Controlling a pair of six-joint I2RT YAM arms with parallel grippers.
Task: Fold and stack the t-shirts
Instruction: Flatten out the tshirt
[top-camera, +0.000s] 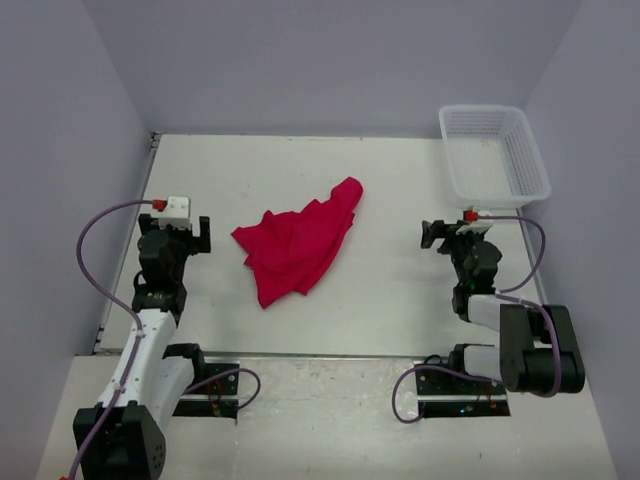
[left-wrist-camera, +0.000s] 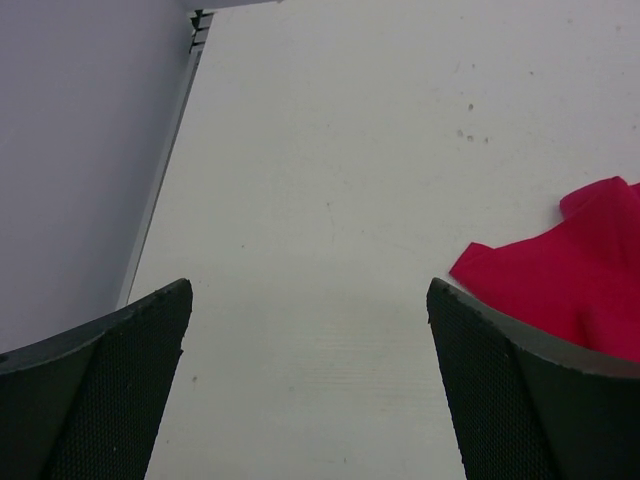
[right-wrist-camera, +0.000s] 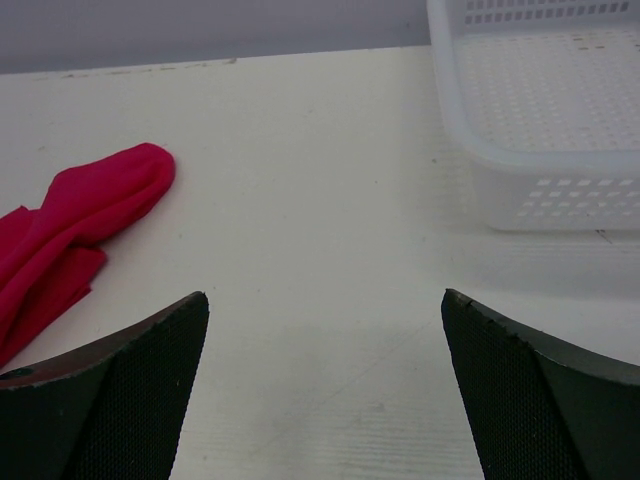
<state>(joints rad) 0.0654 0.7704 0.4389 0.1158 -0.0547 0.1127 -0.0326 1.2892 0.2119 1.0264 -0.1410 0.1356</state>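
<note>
A bright red t-shirt lies crumpled in the middle of the white table. Part of it shows at the right edge of the left wrist view and at the left edge of the right wrist view. My left gripper is open and empty over bare table, to the left of the shirt and apart from it. My right gripper is open and empty over bare table, to the right of the shirt. In the wrist views both grippers have their jaws spread wide with nothing between them.
A white plastic mesh basket stands empty at the back right corner; it also shows in the right wrist view. Grey walls enclose the table on the left, back and right. The table's left edge rail runs beside my left gripper.
</note>
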